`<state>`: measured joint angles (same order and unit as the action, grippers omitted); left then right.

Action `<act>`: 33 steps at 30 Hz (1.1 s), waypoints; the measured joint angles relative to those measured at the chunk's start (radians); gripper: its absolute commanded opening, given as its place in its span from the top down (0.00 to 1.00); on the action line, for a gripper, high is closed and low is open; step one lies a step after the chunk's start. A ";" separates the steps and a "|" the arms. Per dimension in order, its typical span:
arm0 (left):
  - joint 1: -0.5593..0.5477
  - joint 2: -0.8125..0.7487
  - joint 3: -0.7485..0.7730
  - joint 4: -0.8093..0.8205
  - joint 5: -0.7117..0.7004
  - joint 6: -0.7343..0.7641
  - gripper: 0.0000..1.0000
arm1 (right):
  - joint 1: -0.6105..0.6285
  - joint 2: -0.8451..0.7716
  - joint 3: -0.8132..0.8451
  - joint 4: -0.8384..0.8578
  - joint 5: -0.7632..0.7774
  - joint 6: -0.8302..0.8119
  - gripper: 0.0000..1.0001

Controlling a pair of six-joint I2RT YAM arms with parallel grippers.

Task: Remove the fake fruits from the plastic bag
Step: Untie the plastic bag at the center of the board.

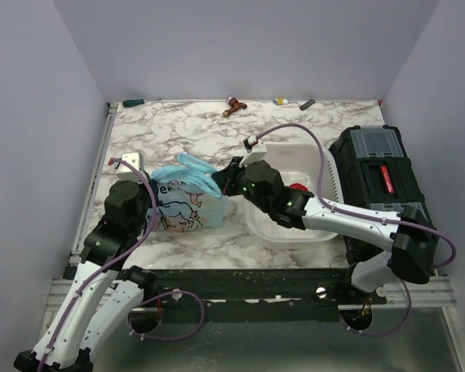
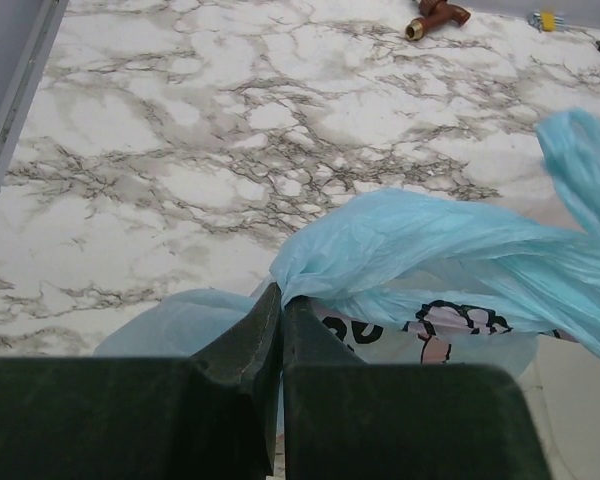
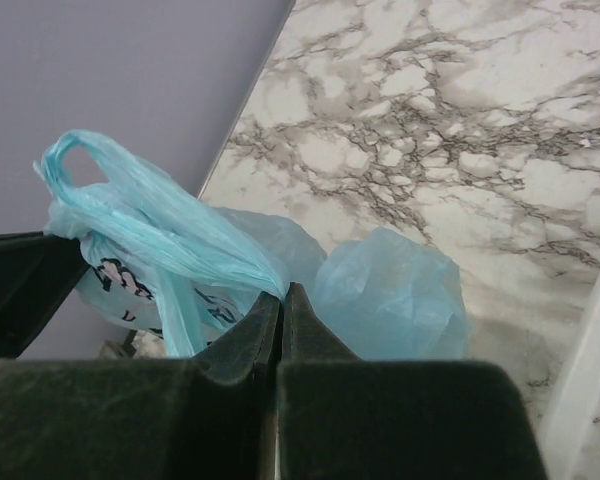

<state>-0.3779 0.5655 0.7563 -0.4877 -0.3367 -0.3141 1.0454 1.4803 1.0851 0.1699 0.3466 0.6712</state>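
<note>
The light-blue plastic bag (image 1: pixel 187 198) with a pink-and-white cartoon print stands on the marble table between my two grippers. My left gripper (image 1: pixel 156 203) is shut on the bag's left edge; the left wrist view shows its fingertips pinching the blue film (image 2: pixel 400 250). My right gripper (image 1: pixel 226 180) is shut on the bag's right upper edge by the handles; the right wrist view shows its tips clamped on the film (image 3: pixel 180 240). The grape bunch, lemon and banana are hidden, out of sight in every view.
A white perforated basket (image 1: pixel 314 159) stands right of the bag with a red fruit (image 1: pixel 297 187) in it. A black toolbox (image 1: pixel 380 170) sits at the far right. A brown tool (image 1: pixel 234 106), a green-handled screwdriver (image 1: pixel 133 101) and small bits (image 1: pixel 291 101) lie along the back edge.
</note>
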 measured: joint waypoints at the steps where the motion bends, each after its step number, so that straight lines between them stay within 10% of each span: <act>1: 0.001 0.000 0.000 0.001 0.007 0.003 0.94 | -0.004 0.000 0.000 0.005 -0.014 0.006 0.99; 5: 0.006 0.001 0.000 0.016 0.074 0.034 0.53 | -0.013 0.000 0.000 0.017 -0.048 0.010 0.99; 17: 0.010 -0.004 -0.020 0.122 0.361 0.087 0.01 | -0.013 0.000 0.000 0.025 -0.148 0.004 0.99; 25: 0.010 0.173 -0.018 0.144 0.644 0.112 0.02 | -0.013 0.000 0.002 0.024 -0.177 -0.001 0.99; 33: 0.009 0.256 0.016 0.094 0.660 0.119 0.50 | -0.013 0.003 0.002 0.023 -0.214 0.000 0.99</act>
<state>-0.3687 0.8219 0.7723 -0.3935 0.3237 -0.1951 1.0321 1.4830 1.0874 0.1932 0.1326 0.6716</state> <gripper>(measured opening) 0.712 0.014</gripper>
